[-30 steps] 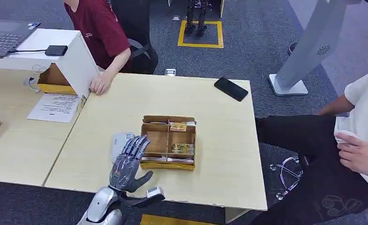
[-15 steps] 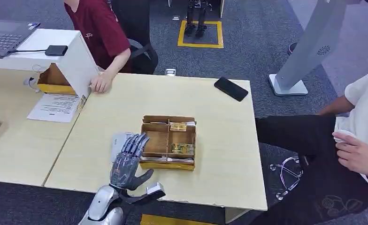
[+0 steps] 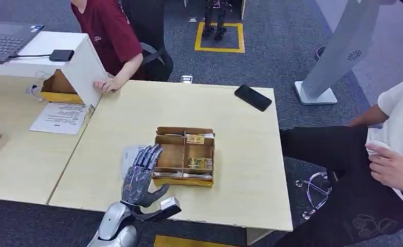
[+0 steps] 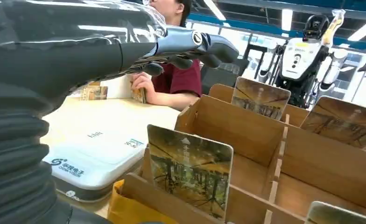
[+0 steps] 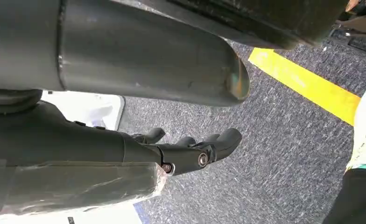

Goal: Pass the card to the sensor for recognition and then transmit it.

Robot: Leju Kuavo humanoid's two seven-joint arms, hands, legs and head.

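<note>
Cardboard box [image 3: 184,155] holds card [image 4: 189,170] beside spread fingers [image 3: 146,157].

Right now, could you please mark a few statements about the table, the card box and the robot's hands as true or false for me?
1. The left hand holds a card. False: its fingers are spread and hold nothing, above the white sensor.
2. The cardboard box has cards standing in its compartments. True.
3. A black phone lies inside the box. False: it lies on the table near the far right corner.
4. The sensor lies on the left side of the box. True.
5. The right hand hangs over the carpeted floor holding nothing. True.
</note>
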